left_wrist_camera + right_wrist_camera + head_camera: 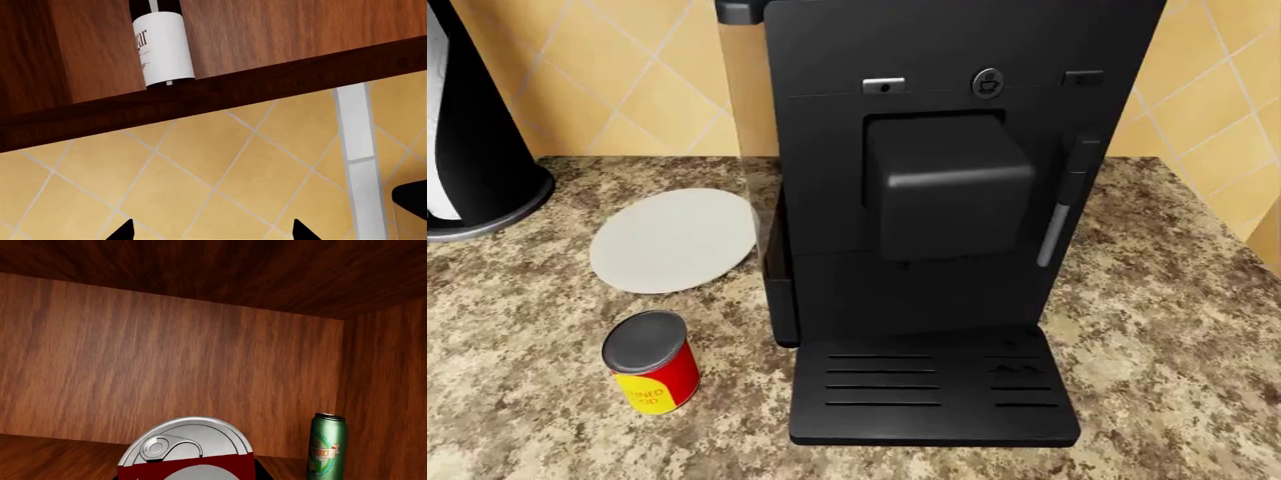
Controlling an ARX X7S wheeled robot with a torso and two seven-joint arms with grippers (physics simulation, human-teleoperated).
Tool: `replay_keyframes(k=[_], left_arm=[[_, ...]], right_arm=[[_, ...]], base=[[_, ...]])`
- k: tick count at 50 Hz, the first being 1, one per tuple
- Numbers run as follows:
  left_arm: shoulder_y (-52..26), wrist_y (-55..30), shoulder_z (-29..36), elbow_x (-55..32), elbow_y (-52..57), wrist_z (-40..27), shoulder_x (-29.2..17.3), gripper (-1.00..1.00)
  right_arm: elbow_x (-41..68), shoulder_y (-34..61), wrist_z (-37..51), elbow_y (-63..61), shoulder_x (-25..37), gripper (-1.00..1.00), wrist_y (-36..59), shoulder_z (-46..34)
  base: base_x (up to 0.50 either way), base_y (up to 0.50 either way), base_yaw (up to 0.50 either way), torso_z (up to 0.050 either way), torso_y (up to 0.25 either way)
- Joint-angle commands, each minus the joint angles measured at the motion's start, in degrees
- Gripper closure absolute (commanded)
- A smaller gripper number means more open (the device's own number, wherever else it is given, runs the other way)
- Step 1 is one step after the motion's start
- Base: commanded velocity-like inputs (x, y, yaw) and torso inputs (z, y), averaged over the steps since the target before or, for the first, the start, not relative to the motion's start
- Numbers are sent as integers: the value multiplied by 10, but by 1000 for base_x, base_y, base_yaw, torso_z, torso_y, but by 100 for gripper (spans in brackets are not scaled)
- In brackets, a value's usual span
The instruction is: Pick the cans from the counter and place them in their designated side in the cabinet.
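Right claw state unclear behind red-labelled can (187,450); green can (326,445) lettered "PRODUCT"; left claw (212,231) wide.

Counter (1174,330) w/ can (651,362), plate (674,240), coffee machine (941,200).

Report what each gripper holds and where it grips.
Right gripper's fingers are hidden; a pull-tab can sits right before its camera, so a hold cannot be confirmed. Left gripper is open, holding nothing.

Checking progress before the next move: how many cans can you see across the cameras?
3: a red-and-yellow can on the counter, a red-labelled can entering the cabinet, and a green can inside.
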Motion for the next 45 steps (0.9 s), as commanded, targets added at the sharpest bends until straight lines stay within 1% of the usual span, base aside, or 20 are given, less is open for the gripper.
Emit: replay_keyframes(k=[1, 2, 33, 45], left_arm=[[-36, 0, 0, 48, -84, -5, 32, -100], [-36, 0, 0, 48, -83, -5, 32, -100], [-43, -6, -2, 44, -79, -2, 28, -100], [-40, -1, -4, 43, -79, -4, 28, -100]], right_arm=[[-4, 0, -7, -10, -2, 100, 2, -1], [-4, 0, -7, -10, -2, -100, 2, -1], [-4, 0, -7, -10, -2, -100, 2, -1], [-4, 0, -7, -10, -2, -100, 2, -1]], base=[[25, 4, -14, 12, 0], [25, 4, -14, 12, 0], [-4, 0, 0, 10, 0], [-389, -3, 0, 0, 0]])
